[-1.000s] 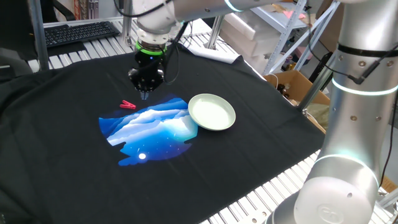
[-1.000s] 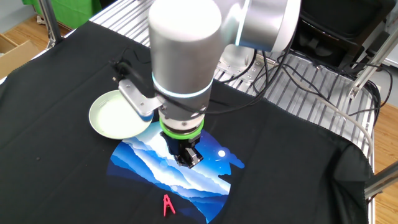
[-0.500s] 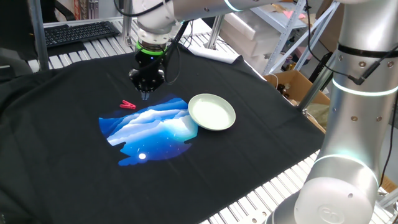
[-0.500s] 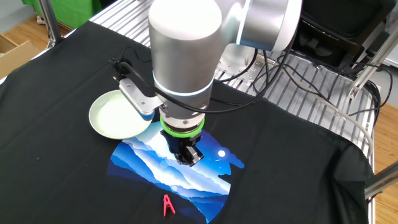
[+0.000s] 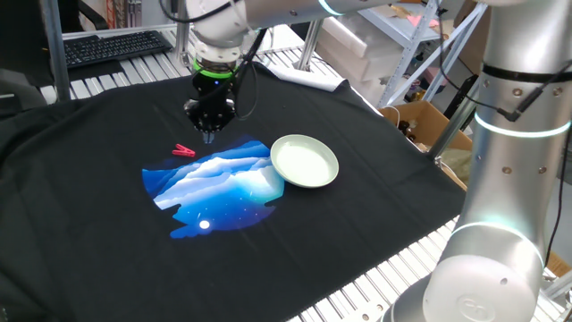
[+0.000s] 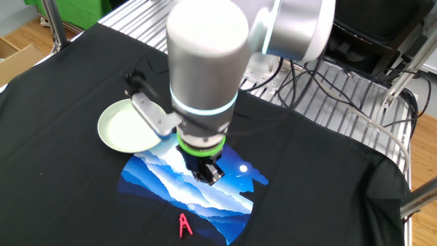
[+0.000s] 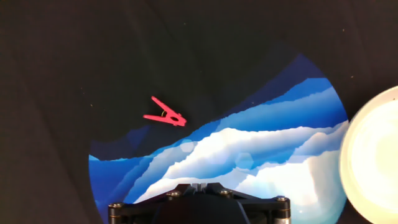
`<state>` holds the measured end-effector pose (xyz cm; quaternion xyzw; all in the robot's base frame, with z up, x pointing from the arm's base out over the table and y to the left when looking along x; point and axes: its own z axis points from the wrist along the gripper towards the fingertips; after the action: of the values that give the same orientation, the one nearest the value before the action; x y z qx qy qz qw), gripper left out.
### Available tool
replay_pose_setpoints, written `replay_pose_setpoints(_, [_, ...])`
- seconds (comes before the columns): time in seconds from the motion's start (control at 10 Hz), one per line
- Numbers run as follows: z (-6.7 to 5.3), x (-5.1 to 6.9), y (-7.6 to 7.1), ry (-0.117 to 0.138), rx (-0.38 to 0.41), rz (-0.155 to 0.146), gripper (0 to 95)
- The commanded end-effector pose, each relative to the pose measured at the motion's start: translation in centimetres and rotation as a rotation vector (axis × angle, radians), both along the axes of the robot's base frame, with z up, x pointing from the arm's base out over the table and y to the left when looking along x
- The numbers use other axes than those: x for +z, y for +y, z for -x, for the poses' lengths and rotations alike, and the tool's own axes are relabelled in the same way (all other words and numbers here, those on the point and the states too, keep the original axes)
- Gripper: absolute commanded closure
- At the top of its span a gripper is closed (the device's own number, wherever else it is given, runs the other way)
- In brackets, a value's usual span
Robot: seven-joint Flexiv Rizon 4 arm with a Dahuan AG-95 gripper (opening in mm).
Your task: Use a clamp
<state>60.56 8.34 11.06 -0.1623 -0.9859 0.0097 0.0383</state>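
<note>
Moved since one second ago: almost nothing on the table; only the arm (image 6: pixel 205 61) shifts a little to the side in the other fixed view, and the gripper (image 5: pixel 208 136) stays at nearly the same place above the cloth.
Clamp: the clamp (image 5: pixel 183 151) lies flat on the black cloth (image 5: pixel 107 250), just beside the edge of the blue mountain print (image 5: pixel 214 186), untouched and in the same place as before.
Clamp in hand view: it is up and to the left of the centre, so the hand is not yet over it.
Plate: the pale green plate (image 5: pixel 305 161) sits on the other side of the print, well apart from the clamp.
Fingers: the fingertips look close together with nothing between them, but I cannot tell for sure; the hand view shows only the base of the gripper.
Meaning for the task: I judge the approach is only beginning; the hand must travel sideways toward the clamp and then go down.
</note>
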Motion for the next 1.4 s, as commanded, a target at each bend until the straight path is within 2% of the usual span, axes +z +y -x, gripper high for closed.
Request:
replay_pose_setpoints(0.1, [0.0,0.1,0.0,0.013,-0.045,-0.026,95.0])
replay_pose_setpoints(0.2, [0.0,0.1,0.0,0.011,-0.088,-0.010,95.0])
replay_pose_setpoints(0.3, [-0.3,-0.2,0.2,0.014,-0.132,-0.008,95.0])
replay_pose_setpoints(0.8, [-3.4,-2.2,2.3,0.015,-0.277,-0.017,95.0])
replay_pose_setpoints(1.0, [-5.2,-3.1,2.9,0.002,-0.355,-0.010,95.0])
replay_pose_setpoints(1.2, [-6.2,-4.1,3.1,-0.010,-0.445,-0.014,95.0])
replay_pose_setpoints(1.3, [-6.9,-5.0,3.2,-0.017,-0.527,-0.018,95.0])
replay_pose_setpoints(1.4, [-7.2,-5.5,3.2,-0.025,-0.575,-0.020,95.0])
